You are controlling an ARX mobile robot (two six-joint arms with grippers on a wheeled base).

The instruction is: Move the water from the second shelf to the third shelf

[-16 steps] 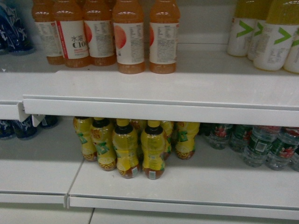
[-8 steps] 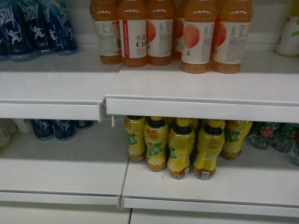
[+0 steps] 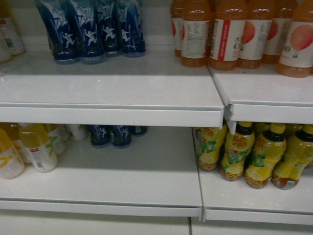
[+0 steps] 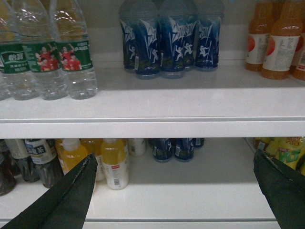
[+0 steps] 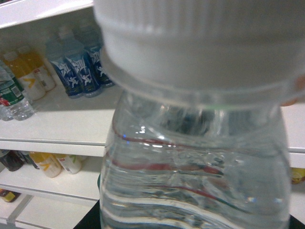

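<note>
A clear ribbed water bottle with a white cap fills the right wrist view, held upright very close to the camera. My right gripper is shut on it; only dark edges of the gripper show at the bottom, and the fingers are hidden behind the bottle. More water bottles with green labels stand at the left of the upper shelf in the left wrist view. My left gripper is open, its dark fingers wide apart in front of the lower shelf, holding nothing. Neither gripper shows in the head view.
Blue bottles and orange drinks stand on the upper shelf. The lower shelf holds pale yellow bottles at left, blue bottles at the back and yellow tea bottles at right. A seam splits the shelf units.
The head view has swung left: the orange and yellow bottles slid to the right edge, and the blue bottles and bare shelf came into the middle.
</note>
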